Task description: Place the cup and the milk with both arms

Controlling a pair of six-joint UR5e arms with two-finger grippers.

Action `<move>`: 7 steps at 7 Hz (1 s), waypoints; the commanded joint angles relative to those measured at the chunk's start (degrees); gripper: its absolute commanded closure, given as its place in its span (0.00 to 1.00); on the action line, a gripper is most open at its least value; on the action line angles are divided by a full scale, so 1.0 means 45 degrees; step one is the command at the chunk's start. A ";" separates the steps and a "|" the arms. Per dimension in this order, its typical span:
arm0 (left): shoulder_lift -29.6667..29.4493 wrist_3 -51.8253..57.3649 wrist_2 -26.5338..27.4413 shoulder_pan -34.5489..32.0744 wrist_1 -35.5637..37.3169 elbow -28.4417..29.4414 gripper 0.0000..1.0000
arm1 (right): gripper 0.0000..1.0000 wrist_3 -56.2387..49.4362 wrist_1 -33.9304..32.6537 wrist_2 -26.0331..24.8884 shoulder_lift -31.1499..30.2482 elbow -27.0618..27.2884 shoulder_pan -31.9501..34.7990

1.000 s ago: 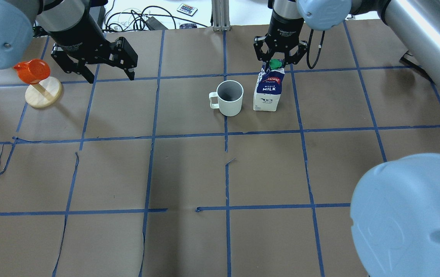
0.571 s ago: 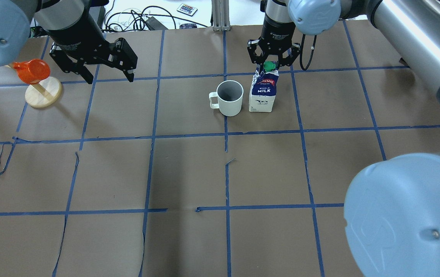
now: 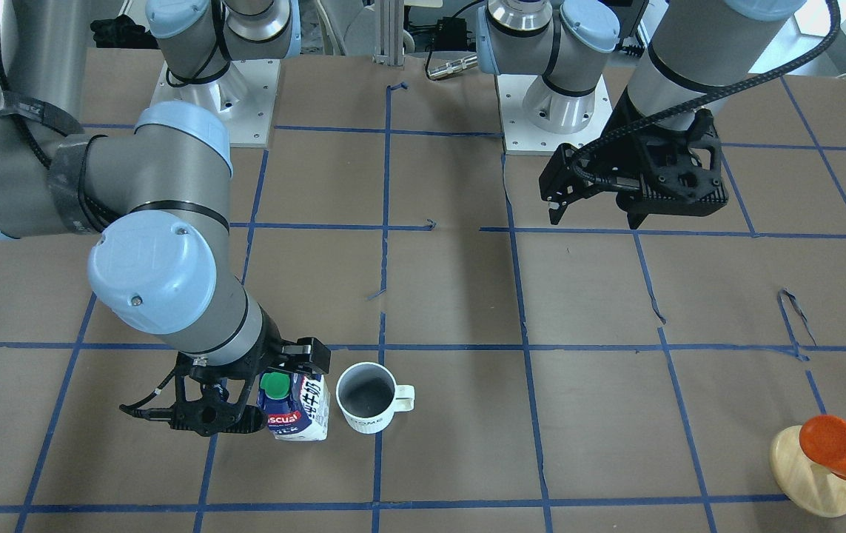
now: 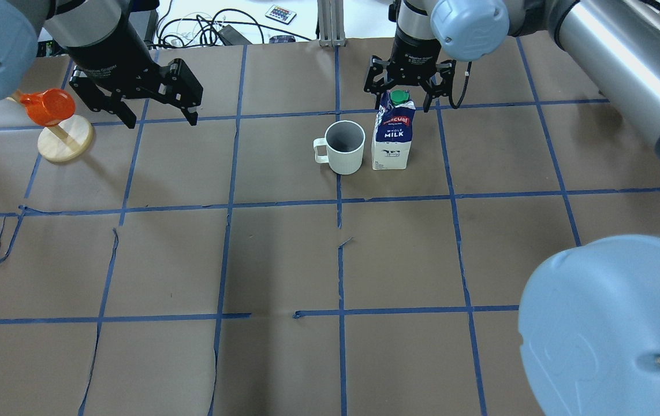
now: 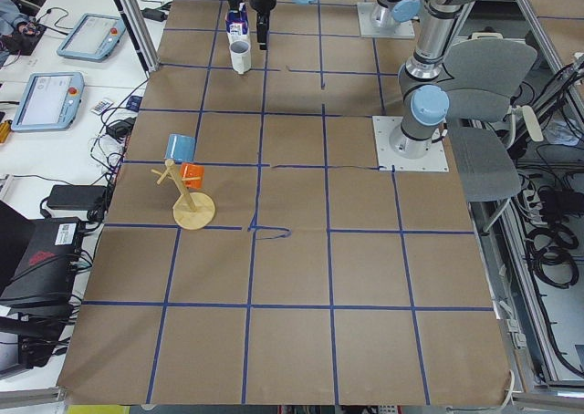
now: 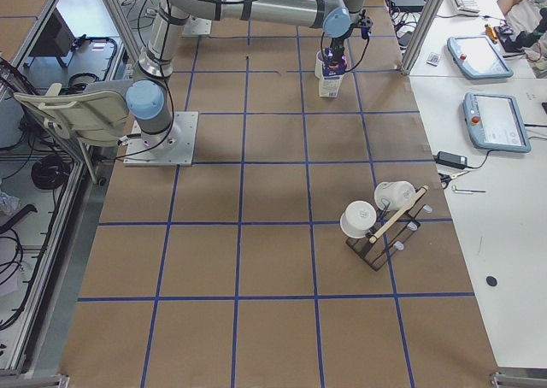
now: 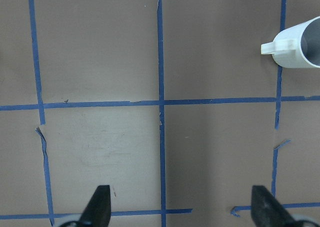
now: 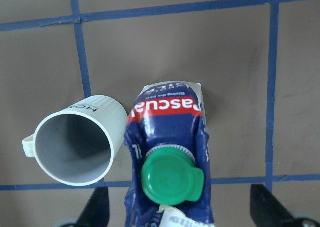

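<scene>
At the left of the overhead view an orange cup (image 4: 48, 107) hangs on a wooden stand (image 4: 66, 138) with no writing that can be made out. Just right of it the left end effector (image 4: 162, 122) hovers above the counter (image 4: 283, 260), its fingers spread wide with nothing between them; the white lettering on its wrist is too small to read. Near the middle of the second row of squares from the far edge stands the cup (image 4: 344, 147), white and smooth, upright, handle towards the robot's left, with "HO" of its side print legible from the right wrist camera. Just beside it on the right stands the milk (image 4: 391, 141), upright on the counter; whether the two touch cannot be told. Its front reads "WHOLE MILK" under a red "Pascual" band, and the green cap (image 8: 170, 179) sits at the top. The right end effector (image 4: 402, 104) hangs over the carton, its fingers held wide on either side of the gable, apart from it. The counter is covered in brown paper marked into squares by blue tape (image 4: 399, 312), which is torn and lifting in several spots. Beyond the far edge lie black cables (image 4: 208, 32) and a small remote (image 4: 280, 14) with coloured buttons; the exterior left view shows a tablet-like pendant (image 5: 47, 101) on a white bench.
</scene>
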 commanded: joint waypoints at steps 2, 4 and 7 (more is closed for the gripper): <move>0.0084 -0.0013 0.0054 0.0001 -0.0001 0.0008 0.00 | 0.00 -0.1912 0.1373 -0.0182 -0.2250 0.0426 -0.0994; 0.0104 -0.0091 0.0054 -0.0019 -0.0020 0.0066 0.00 | 0.00 -0.3091 0.2394 -0.0181 -0.4512 0.1865 -0.1973; 0.0123 -0.0150 0.0073 -0.0019 -0.0001 -0.0012 0.00 | 0.00 -0.2901 0.2376 -0.0859 -0.6047 0.3279 -0.1957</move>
